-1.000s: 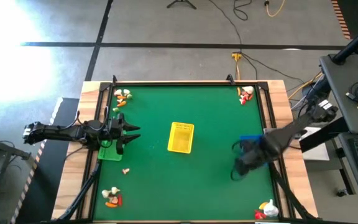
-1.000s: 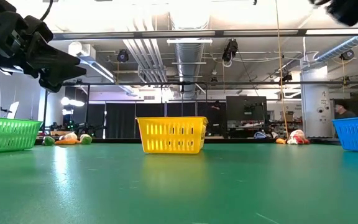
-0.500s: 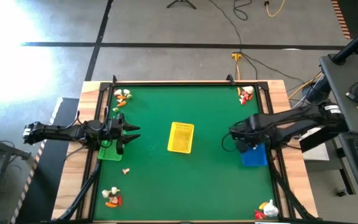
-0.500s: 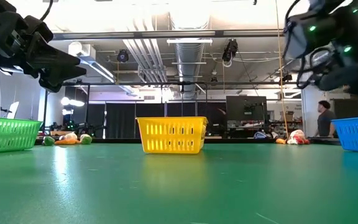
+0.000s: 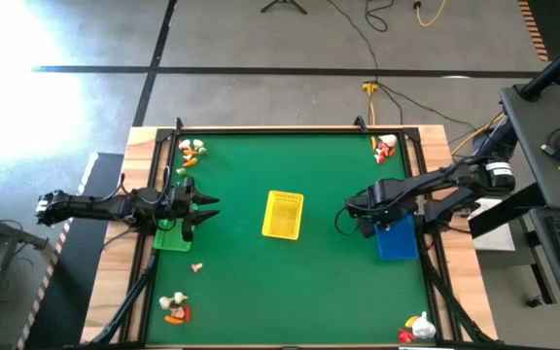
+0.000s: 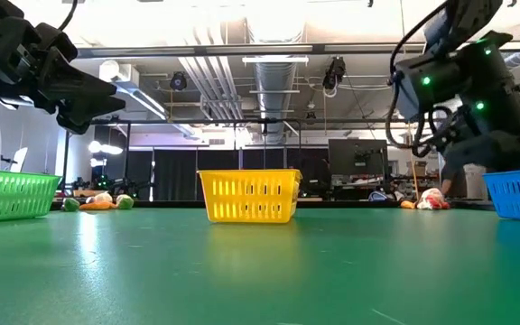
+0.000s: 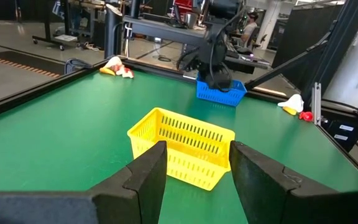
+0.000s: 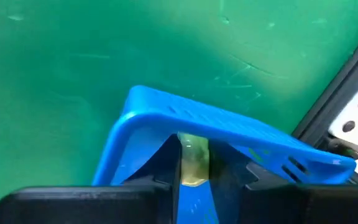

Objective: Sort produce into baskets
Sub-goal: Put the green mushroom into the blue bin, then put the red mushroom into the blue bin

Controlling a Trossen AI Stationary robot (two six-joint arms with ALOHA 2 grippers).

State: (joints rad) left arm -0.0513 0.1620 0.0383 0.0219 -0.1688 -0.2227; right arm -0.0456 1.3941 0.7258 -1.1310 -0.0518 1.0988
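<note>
Right gripper [image 8: 194,171] clenched on a small pale green-yellow item in the blue basket [image 5: 395,236], at the table's [image 5: 329,282] right side. My left gripper [image 7: 194,165] hangs released over the green basket [image 5: 170,236] at left. Yellow basket [image 5: 283,214] sits mid-table. Produce: small piles in all four corners, e.g. [image 5: 192,152].

Left arm reaches in from 9 o'clock, left gripper [image 5: 202,211] raised, fingers [image 7: 146,177] parted, nothing between them. Right arm extends in from 3 o'clock, right gripper [image 5: 366,216] pinched on a small pale green-yellow item in the blue basket [image 5: 397,239].
</note>
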